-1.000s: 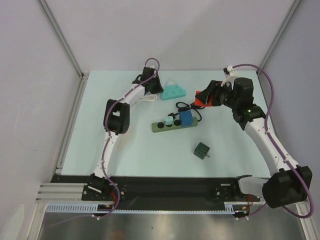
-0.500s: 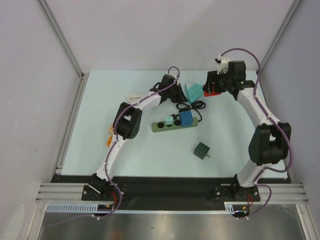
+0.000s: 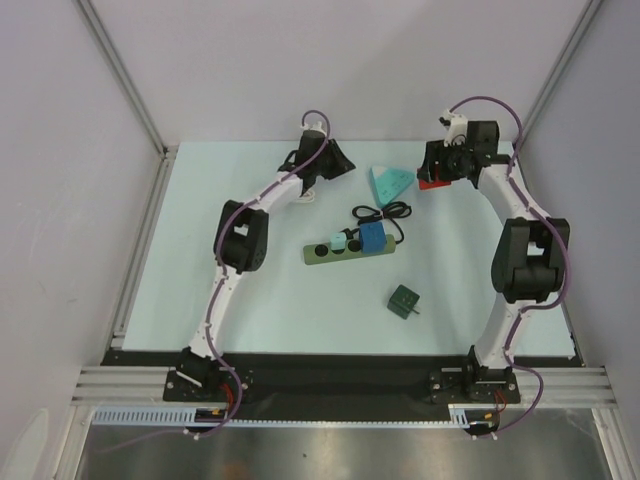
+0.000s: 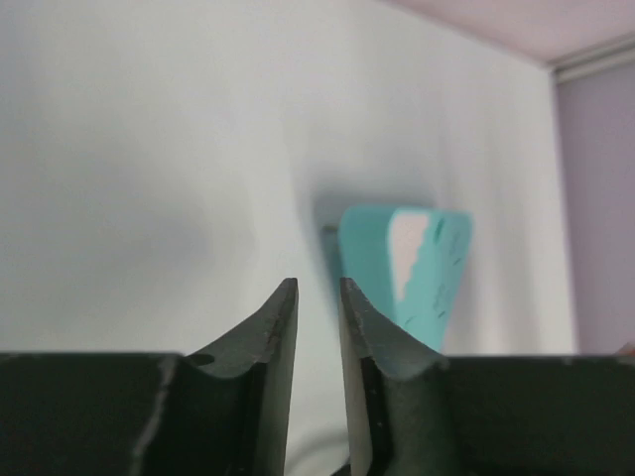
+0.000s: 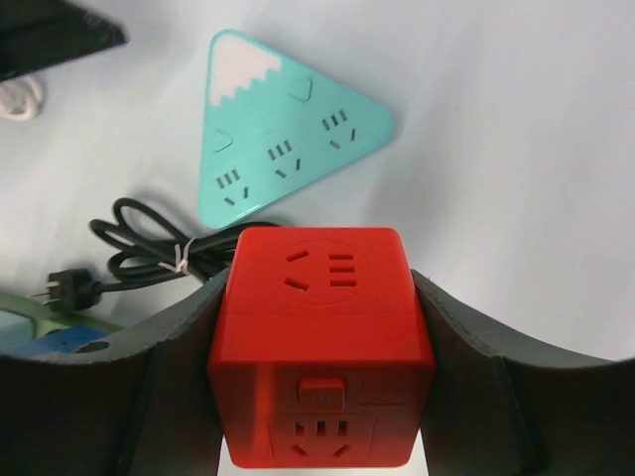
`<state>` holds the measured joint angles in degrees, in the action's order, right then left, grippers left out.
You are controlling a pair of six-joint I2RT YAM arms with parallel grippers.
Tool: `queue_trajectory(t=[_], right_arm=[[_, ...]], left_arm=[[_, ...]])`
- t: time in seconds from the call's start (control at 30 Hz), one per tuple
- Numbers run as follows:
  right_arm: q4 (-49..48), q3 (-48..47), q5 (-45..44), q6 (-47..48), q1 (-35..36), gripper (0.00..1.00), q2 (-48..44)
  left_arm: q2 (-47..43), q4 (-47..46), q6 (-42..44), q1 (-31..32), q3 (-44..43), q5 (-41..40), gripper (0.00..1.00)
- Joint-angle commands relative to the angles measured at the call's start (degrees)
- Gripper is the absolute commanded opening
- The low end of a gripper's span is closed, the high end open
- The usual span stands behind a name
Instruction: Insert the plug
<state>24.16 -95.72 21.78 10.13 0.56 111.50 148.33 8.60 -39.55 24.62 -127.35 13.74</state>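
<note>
Grip of the right gripper (image 5: 317,327) is pressed on a red cube (image 5: 327,278), one finger on each side face, so its socket faces are free and look at the wrist camera. It hangs beyond the green strip (image 3: 312,256), to the far right of it, near a teal triangle strip (image 5: 283,134) that lies flat on the table (image 3: 250,300).

The plug (image 5: 62,293), I judge, is the black one at the end of the tied black cable (image 5: 149,253), resting just behind the green strip. Whether this cable belongs to the cube I cannot tell, because the cube hides it.

The left gripper (image 4: 317,288) is beyond the green strip on the far left, its jaws a little apart with nothing between them, probably to give room.

No brand or writing is readable. There are only socket holes and a white mountain pattern on the triangle.
</note>
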Motion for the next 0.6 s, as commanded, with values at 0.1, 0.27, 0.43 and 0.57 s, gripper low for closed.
queue_trajectory(t=[0.1, 0.27, 0.43, 0.57], right_arm=[[-15.80, 9.59, 2.75, -6.09, -0.12, 0.00, -9.47], [-17.75, 2.50, 0.10, -12.48, -3.98, 0.00, -1.31], [-19.94, 3.78, 3.44, -15.93, -5.92, 0.00, 0.92], [-20.74, 6.42, 3.88, -14.44, -7.14, 0.00, -0.06]], left_arm=[[6.00, -18.71, -16.61, 1.83, -2.37, -2.64, 0.36], [7.67, -19.58, -15.03, 3.68, -5.19, -5.39, 0.40], [11.71, -24.15, -16.17, 5.78, -7.30, -4.86, 0.40], [14.26, -29.42, -19.24, 7.37, -8.26, -4.95, 0.40]])
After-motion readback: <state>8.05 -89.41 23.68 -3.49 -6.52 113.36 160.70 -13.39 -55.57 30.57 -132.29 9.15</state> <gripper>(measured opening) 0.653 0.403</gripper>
